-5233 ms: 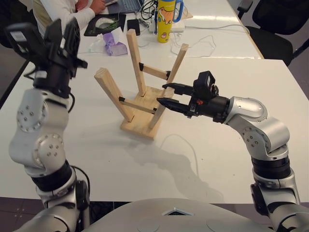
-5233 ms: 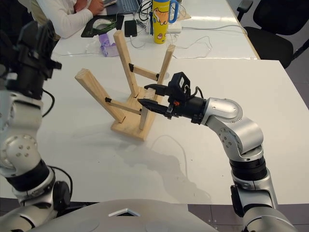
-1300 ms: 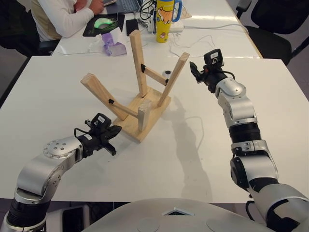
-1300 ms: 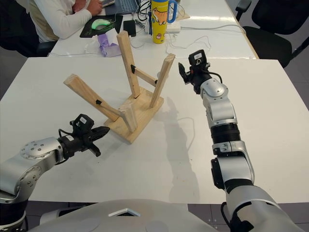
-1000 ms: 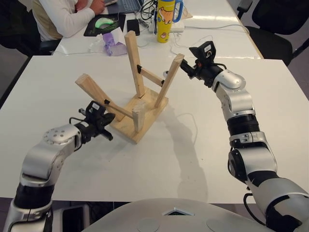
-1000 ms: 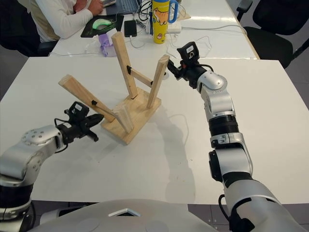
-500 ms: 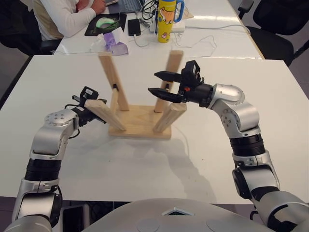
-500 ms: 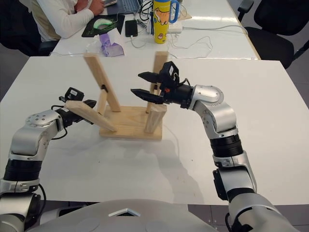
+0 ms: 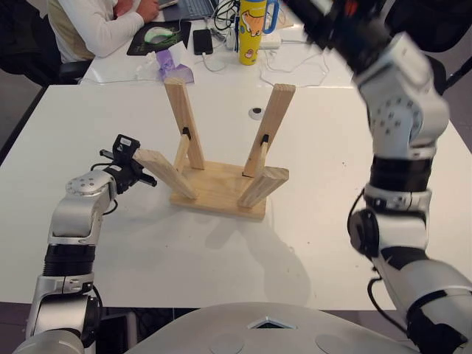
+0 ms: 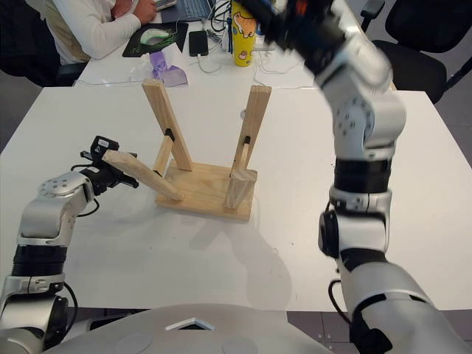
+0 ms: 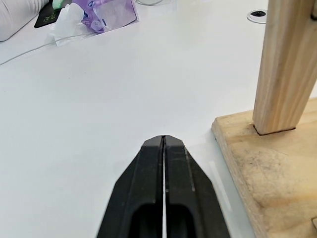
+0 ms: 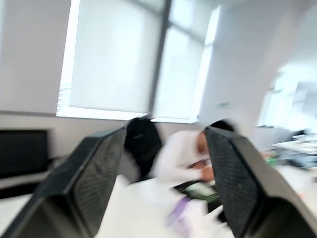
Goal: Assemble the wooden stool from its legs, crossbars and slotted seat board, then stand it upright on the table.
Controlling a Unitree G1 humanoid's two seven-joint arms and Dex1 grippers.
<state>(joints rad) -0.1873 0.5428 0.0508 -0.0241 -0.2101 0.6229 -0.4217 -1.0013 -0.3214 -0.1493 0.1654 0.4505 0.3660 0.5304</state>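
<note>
Resting upside down near the middle of the white table (image 9: 317, 243), the wooden stool (image 9: 221, 193) has its seat board (image 9: 214, 198) flat on the tabletop and its four legs splayed upward. We see the far left leg (image 9: 184, 122) and the far right leg (image 9: 271, 127) rising steeply, while the near left leg (image 9: 167, 172) and the near right leg (image 9: 263, 186) lean out low toward us. Small black brackets sit on the far pair (the crossbars themselves are too hidden for us to make out). In the left wrist view one leg stands seated in its cut-out in the board. The left gripper (image 9: 147, 180) lies low over the table just beside the outer end of the near left leg, its two fingers (image 11: 148, 173) pressed together with nothing between them; we cannot tell whether it touches the wood. The right gripper (image 12: 163, 148) is raised high above the far edge of the table, well apart from the stool, its fingers (image 12: 91, 173) spread wide and empty, aimed at the room. Beyond the stool we note a small round disc (image 9: 256, 113) on the table. On the next table stand a yellow cup (image 9: 253, 26), a dark phone (image 9: 203, 42), a purple packet (image 9: 174, 65) and white cables (image 9: 299, 63).
</note>
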